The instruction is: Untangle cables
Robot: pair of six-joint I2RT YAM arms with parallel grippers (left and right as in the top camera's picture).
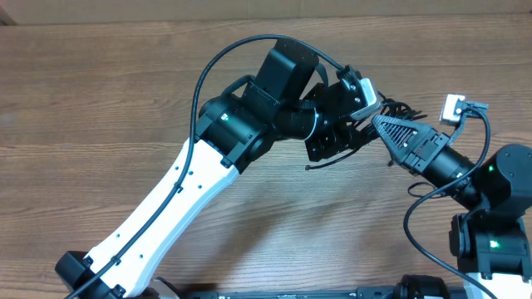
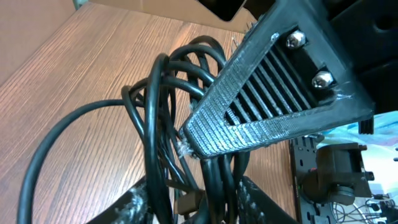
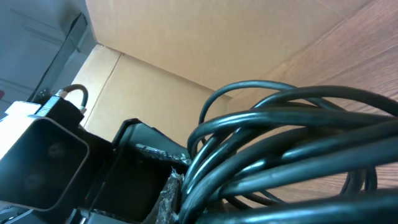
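The cables (image 2: 158, 106) are a bundle of thin black loops above the wooden table. In the left wrist view the bundle runs down between my left gripper (image 2: 196, 205), whose two fingers (image 2: 134, 202) press it from both sides, with a tan plug (image 2: 186, 200) in the middle. My right gripper (image 2: 186, 144), with its ribbed triangular finger, pinches the same bundle just above. In the right wrist view the loops (image 3: 292, 130) fan out from my right gripper (image 3: 186, 196). From overhead both grippers, left (image 1: 349, 133) and right (image 1: 376, 123), meet at centre right. Cable loops (image 1: 399, 108) show behind them, and a loose end (image 1: 320, 166) hangs in front.
The left arm (image 1: 191, 183) stretches diagonally from the bottom left across the table (image 1: 100, 100). The right arm's base (image 1: 495, 224) stands at the bottom right. A cardboard wall (image 3: 217, 50) rises behind the table. A black metal rail (image 2: 308, 168) lies at the table's edge.
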